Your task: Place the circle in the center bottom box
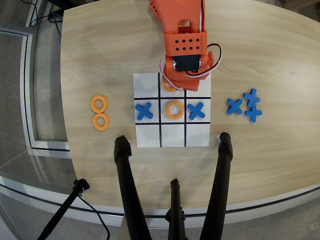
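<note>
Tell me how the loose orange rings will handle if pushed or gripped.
The rings look like flat foam, so probably light and slightly squashy. Lying flat on the table, they should slide rather than roll. The hole probably gives a rim to pinch.

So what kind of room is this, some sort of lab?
Probably an office or meeting room used as a hobby lab: a big rounded wooden table, grey carpet, a tripod over a paper noughts-and-crosses grid, and cables in the corner.

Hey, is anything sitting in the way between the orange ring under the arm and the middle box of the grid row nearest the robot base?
Nothing visible blocks it. The orange ring already shows over that box, mostly hidden under the arm.
</note>
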You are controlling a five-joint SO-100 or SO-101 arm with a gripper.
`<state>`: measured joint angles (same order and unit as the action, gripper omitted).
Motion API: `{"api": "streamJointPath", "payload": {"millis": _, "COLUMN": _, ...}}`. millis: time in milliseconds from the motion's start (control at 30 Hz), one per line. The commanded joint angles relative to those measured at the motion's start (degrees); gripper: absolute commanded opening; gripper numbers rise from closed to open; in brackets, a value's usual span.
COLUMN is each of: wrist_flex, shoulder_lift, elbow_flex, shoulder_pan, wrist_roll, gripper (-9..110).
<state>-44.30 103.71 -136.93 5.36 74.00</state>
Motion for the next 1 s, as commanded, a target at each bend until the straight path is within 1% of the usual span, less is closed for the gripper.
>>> {"api": "streamJointPath", "payload": {"millis": 0, "wrist_flex": 0.4, "shoulder_lift": -0.5, "elbow_flex": 0.2, "shoulder_pan": 0.4, "wrist_roll": -0.2, "gripper": 0}}
{"api": "streamJointPath", "payload": {"millis": 133, "wrist_flex": 0.4, "shoulder_lift": -0.5, "elbow_flex": 0.4, "shoulder_pan": 0.4, "wrist_roll": -0.2, "gripper": 0}}
{"api": "streamJointPath", "payload": {"millis": 367, "wrist_flex": 0.1, "shoulder_lift": 0.9, "elbow_flex": 1.5, "shoulder_pan": -0.3, "wrist_roll": 0.2, "gripper": 12}}
{"api": "streamJointPath", "payload": {"millis": 400, "wrist_flex": -0.1, "shoulder_lift": 1.4, "elbow_flex": 1.8, "shoulder_pan": -0.4, "wrist_roll": 0.2, "gripper": 12}}
{"api": "streamJointPath", "payload": {"millis": 567, "wrist_flex": -6.4, "shoulder_lift": 6.0, "elbow_flex": 7.0, "shoulder_pan": -1.2, "wrist_roll": 0.3, "gripper": 13}}
{"api": "streamJointPath", "payload": {"millis": 767, "wrist_flex": -13.9, "shoulder_lift": 21.0, "elbow_flex": 6.3, "shoulder_pan": -1.6, "wrist_roll": 4.0, "gripper": 13}}
{"api": "streamJointPath", "payload": {"millis": 967, "wrist_flex": -26.8, "shoulder_lift": 43.6, "elbow_flex": -4.0, "shoulder_pan": -1.6, "wrist_roll": 7.2, "gripper": 13}}
